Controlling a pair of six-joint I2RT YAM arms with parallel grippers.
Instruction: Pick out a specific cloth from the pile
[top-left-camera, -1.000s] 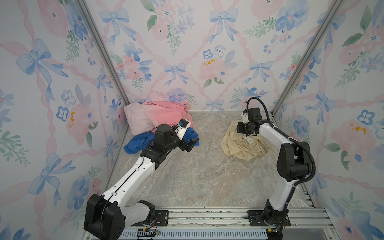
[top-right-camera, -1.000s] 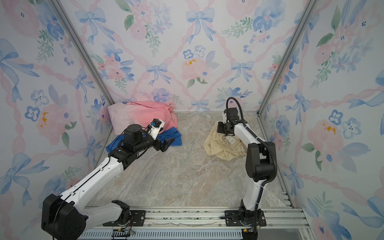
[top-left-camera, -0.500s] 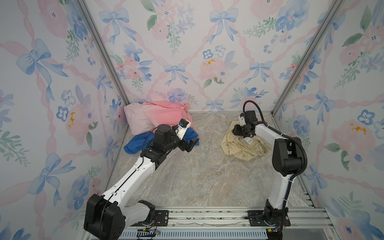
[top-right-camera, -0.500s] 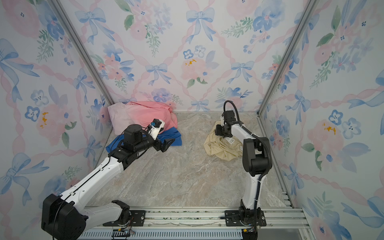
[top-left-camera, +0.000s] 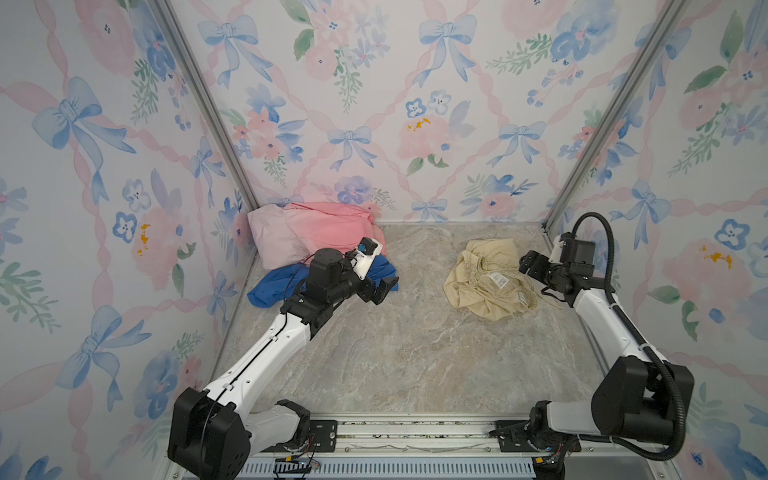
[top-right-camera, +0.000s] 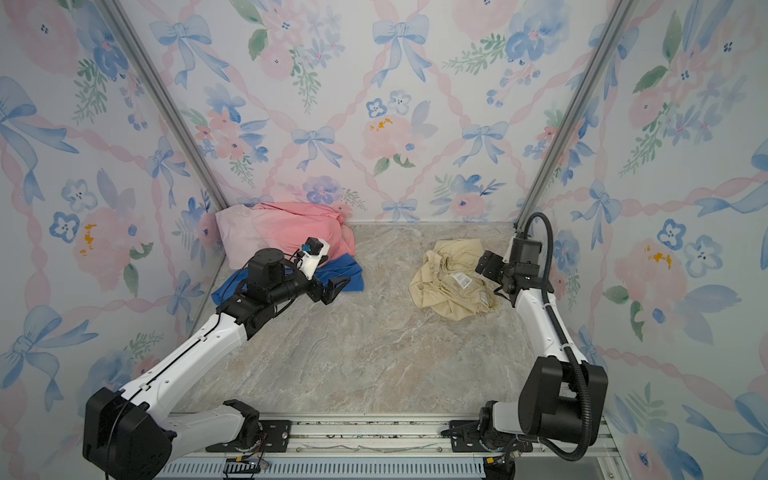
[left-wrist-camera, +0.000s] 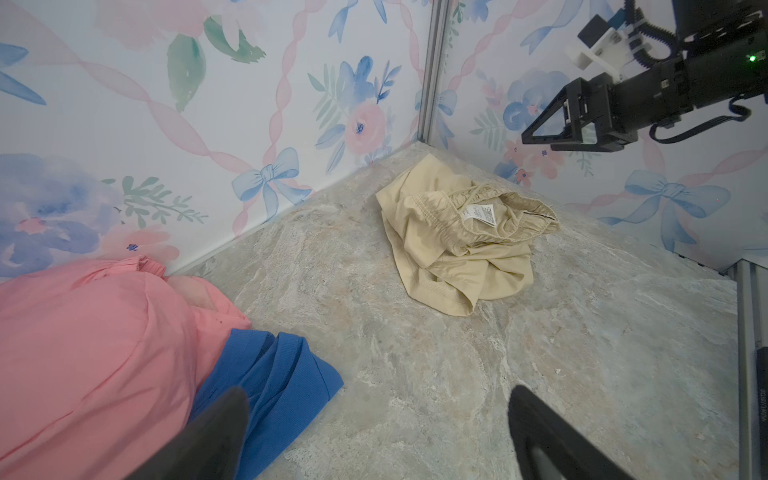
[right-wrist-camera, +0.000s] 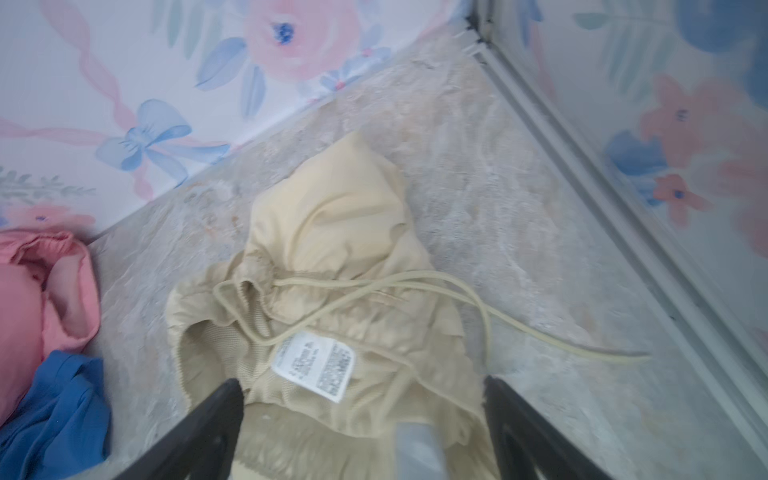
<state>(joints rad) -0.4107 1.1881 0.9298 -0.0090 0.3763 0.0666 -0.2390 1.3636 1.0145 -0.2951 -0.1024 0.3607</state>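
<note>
- Two claws, both spread wide, nothing between the fingers of either.
- The right claw (top-left-camera: 525, 264) hangs above the right side of the cloth (top-left-camera: 484, 282), clear of it in the left wrist view.
- The cloth, one cream piece, lies crumpled near the far right corner of the bench (top-left-camera: 415, 353). Its two white labels show and one drawstring (right-wrist-camera: 582, 350) trails onto the bench.
- The left claw (top-left-camera: 384, 291) hovers beside the pile (top-left-camera: 307, 237) in the far left corner.
- The pile counts three pieces: one royal blue cloth (left-wrist-camera: 270, 374), one coral cloth (top-left-camera: 332, 226) and one pale pink cloth (top-left-camera: 274, 241).
- Cloth and pile lie well apart.
</note>
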